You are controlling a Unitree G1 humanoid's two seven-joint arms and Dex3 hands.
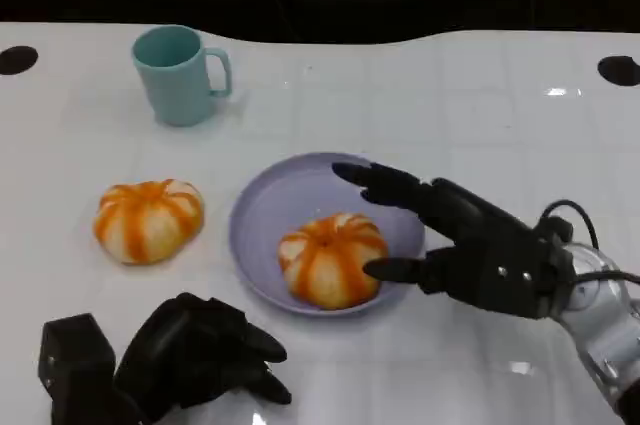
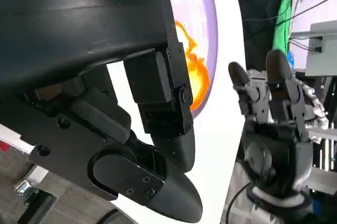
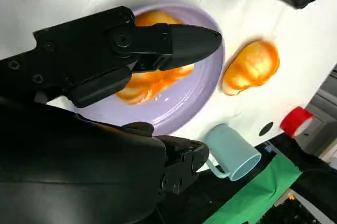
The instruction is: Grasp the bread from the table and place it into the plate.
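Sitting on the near part of the lilac plate point(image 1: 270, 207), one orange-striped bread point(image 1: 331, 258) lies just left of the right hand point(image 1: 455, 245). That hand holds nothing: its fingers are spread, the upper ones reaching out over the plate's far right side and the thumb point(image 1: 395, 269) pointing at the bread's right flank; whether it touches the bread cannot be told. A second bread point(image 1: 148, 219) of the same look lies on the bare tabletop point(image 1: 450, 105), left of the plate and apart from it.

The right wrist view sees the first bread point(image 3: 145, 84) from behind the hand, half hidden by a black finger point(image 3: 174, 45) that crosses in front of it, with the plate rim point(image 3: 189, 110) curving round and the second bread point(image 3: 251, 67) beyond. The left wrist view catches a sliver of the plate point(image 2: 202, 13) and an orange patch of bread point(image 2: 197, 76) past the left hand's own fingers point(image 2: 166, 103), and sees the open right hand point(image 2: 274, 108) from the side.

The left hand point(image 1: 195, 350) rests low at the near left edge, fingers curled in with nothing between them.

The tabletop is white and glossy, with black round marks point(image 1: 17, 59) near its far corners and darkness behind. A teal mug point(image 1: 180, 75) stands far left, handle to the right. In the right wrist view, a red object point(image 3: 296, 121) and green cloth point(image 3: 253, 200) lie beyond the table.
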